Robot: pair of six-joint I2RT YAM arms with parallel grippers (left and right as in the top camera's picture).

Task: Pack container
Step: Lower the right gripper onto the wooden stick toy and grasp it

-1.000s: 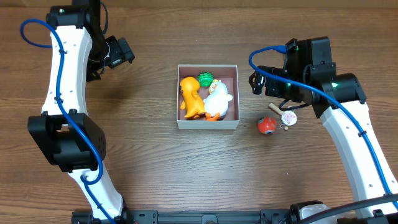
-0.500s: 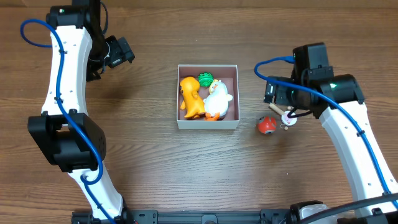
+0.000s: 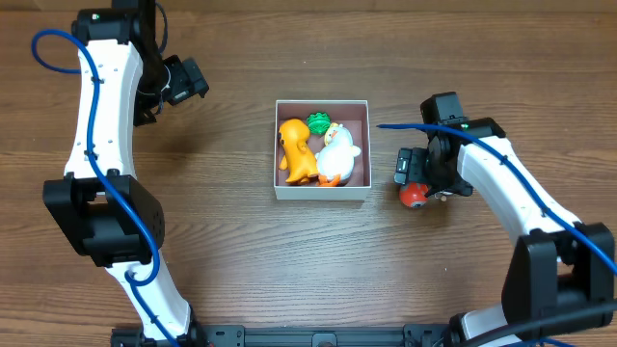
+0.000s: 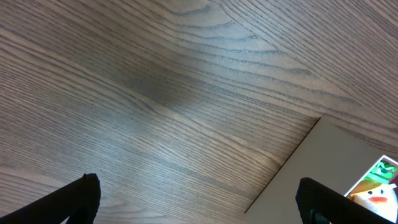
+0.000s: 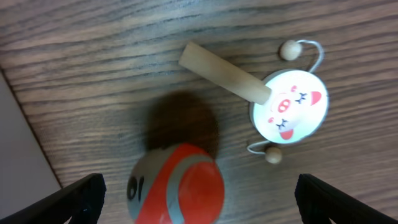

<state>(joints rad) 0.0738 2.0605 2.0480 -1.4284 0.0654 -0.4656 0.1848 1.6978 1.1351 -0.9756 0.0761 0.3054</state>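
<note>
The container [image 3: 323, 192] is sitting at the middle of the wooden tabletop [image 3: 241, 270], between the 2 arms, its white walls framing a dull maroon-brown floor. 3 toys are lying inside it: an orange figure [image 3: 297, 149] along the left side, a white duck [image 3: 337, 154] pressing against it on the right, and a small green piece [image 3: 318, 122] at the far wall.

Just beside the container's right wall, a red and grey ball [image 3: 414, 195] is resting on the tabletop. The right gripper [image 3: 431, 176] is hovering directly over it with its jaws standing wide apart and holding nothing. In the right wrist view, the ball [image 5: 177, 183] is lying between the 2 fingertips, and a small pig-faced drum toy [image 5: 288, 107] with a wooden handle [image 5: 224, 71] is lying near it without touching it.

The left gripper [image 3: 178, 82] is hanging well apart from the container, over bare wood at the far left, jaws spread and empty.
</note>
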